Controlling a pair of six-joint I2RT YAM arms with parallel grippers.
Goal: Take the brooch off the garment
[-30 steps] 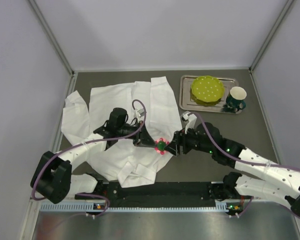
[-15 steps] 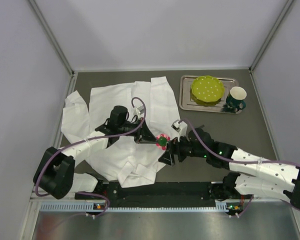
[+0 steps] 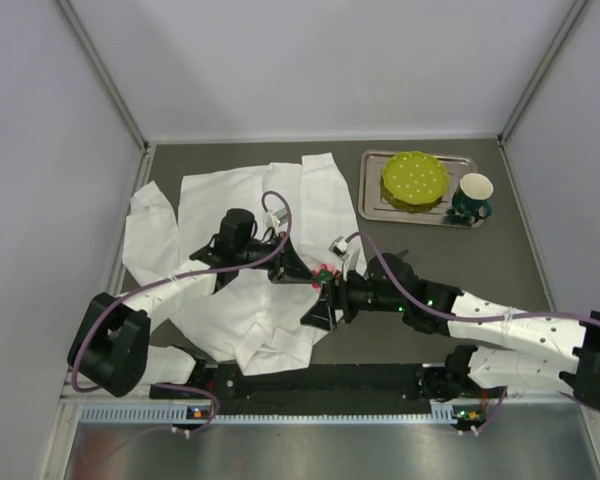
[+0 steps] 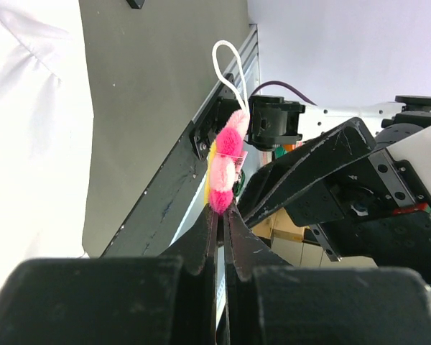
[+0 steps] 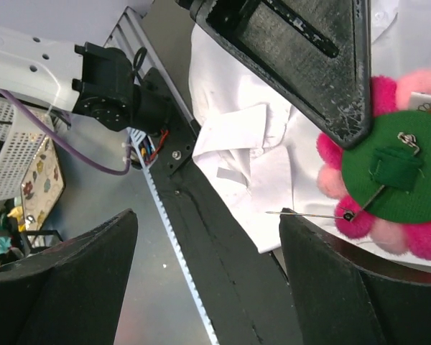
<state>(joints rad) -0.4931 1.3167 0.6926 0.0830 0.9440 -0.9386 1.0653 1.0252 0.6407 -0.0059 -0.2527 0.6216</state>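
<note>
Since half a second back, the right arm has stretched further left, and the right end effector now sits below the brooch rather than beside it. A second ago it was right up against the flower. Its fingers are spread wide and hold nothing. The brooch has moved slightly towards the far side of the tabletop.

The left end effector has hardly shifted. Its fingers are pressed together on the lower edge of the pink petals, holding the brooch edge-on with a white loop poking out on top. From the right wrist the back shows: a green felt disc with the pin needle swung open and pointing free. The brooch looks lifted clear of the white shirt, though from overhead I can't quite tell whether any cloth touches it.

The shirt lies rumpled on the left half of the tabletop, its right edge under both end effectors and its near hem close to the black rail. At the far right, well apart, a steel tray carries a yellow-green dotted dish, with a dark green mug at the tray's right end. The left finger overlaps one side of the felt disc in the right wrist view.
</note>
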